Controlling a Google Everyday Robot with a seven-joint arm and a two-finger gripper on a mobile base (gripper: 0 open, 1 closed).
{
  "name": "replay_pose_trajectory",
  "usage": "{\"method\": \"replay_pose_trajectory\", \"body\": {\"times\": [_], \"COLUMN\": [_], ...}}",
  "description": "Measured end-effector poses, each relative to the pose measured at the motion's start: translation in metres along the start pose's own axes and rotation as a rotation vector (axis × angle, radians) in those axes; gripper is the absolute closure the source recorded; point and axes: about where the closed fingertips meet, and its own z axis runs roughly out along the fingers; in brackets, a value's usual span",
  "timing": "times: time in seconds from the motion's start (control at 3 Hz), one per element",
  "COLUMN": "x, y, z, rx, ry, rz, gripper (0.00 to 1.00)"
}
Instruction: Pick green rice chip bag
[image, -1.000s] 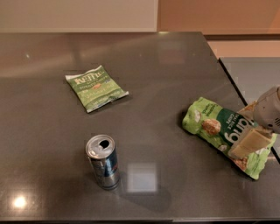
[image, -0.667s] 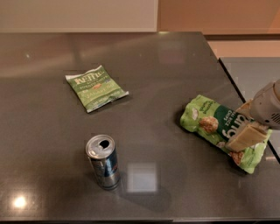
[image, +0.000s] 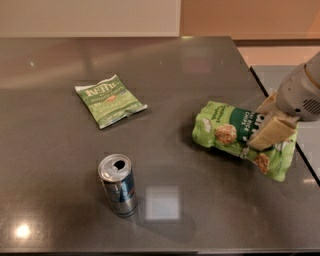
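Note:
The green rice chip bag (image: 222, 129) is a puffy light-green pouch with a dark green band and rice-cake pictures, at the right side of the dark table (image: 165, 80). My gripper (image: 258, 126) reaches in from the right edge. Its cream fingers (image: 271, 133) are closed across the bag's right half, one over the top and one behind. The bag's right end is tilted up off the table, while its left end stays close to the surface.
A smaller flat green bag (image: 110, 100) with white lettering lies at the middle left. An opened blue and silver can (image: 118, 184) stands upright near the front. The table's right edge (image: 260, 82) runs just behind the gripper.
The gripper has drawn the rice chip bag to the left and up. The bag's right end has risen off the table. The flat bag and the can have not moved.

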Motion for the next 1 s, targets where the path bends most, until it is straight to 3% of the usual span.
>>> {"method": "replay_pose_trajectory", "body": {"times": [0.67,1.0], "x": [-0.063,-0.063], "y": [-0.005,-0.005], "z": [-0.042,-0.042], "rx": [-0.010,-0.010], "ry": [-0.058,-0.058], "rz": [-0.108,-0.108], "gripper": [1.00,1.00]}}
